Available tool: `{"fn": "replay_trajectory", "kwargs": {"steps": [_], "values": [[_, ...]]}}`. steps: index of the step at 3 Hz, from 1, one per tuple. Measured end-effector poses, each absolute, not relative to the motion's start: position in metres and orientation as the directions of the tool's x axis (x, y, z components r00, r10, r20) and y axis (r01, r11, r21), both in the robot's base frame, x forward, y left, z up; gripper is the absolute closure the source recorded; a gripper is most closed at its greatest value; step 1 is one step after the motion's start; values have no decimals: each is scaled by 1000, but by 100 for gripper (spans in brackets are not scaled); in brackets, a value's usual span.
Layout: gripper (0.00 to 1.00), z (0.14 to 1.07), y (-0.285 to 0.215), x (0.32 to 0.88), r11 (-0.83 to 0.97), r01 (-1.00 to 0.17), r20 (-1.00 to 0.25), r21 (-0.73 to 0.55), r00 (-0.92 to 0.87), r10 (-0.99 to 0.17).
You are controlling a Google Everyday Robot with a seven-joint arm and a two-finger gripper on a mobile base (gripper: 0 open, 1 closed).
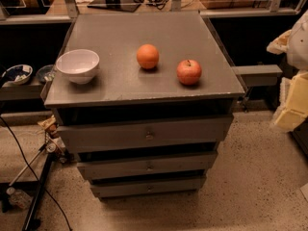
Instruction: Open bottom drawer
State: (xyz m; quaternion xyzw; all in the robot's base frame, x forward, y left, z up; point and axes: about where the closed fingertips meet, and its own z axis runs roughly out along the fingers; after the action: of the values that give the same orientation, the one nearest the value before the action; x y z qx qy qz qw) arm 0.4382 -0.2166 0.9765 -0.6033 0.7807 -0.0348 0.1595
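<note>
The claw (292, 106) shows only as a pale cream shape at the right edge of the view, level with the upper part of the cabinet and well clear of it. I cannot tell whether it is open or closed, and it holds nothing that I can make out.

The bottom drawer (120, 188) lies down and to the left of the claw, well apart from it, just above the floor. It is the slimmest of the three grey fronts, under the middle drawer (115, 168) and the top drawer (106, 136). Its front runs level from left to right, facing the camera, and it looks pushed in. Its small round knob (148, 187) sits at the centre of that long axis. With only one arm, the coming move turns, as I judge it, on bringing the claw down and leftwards to the knob, then pulling straight out square to the front, towards the camera.

Up and to the left of the claw, the cabinet's surface (144, 23) carries a white bowl (78, 65), which is upright and looks empty. Nearer the claw, an orange (147, 56) and an apple (189, 71) rest on the bare surface, apart from each other and outside the bowl. What the drawers hold is hidden.
</note>
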Motion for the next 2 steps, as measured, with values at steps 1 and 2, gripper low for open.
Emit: {"fn": "replay_trajectory", "kwargs": {"steps": [1,2], "values": [[0,977,-217,438,270,-931,-207,-247,-221,-953],[0,952,-201,437,246,-949,-246,-195,-196,-949]]}}
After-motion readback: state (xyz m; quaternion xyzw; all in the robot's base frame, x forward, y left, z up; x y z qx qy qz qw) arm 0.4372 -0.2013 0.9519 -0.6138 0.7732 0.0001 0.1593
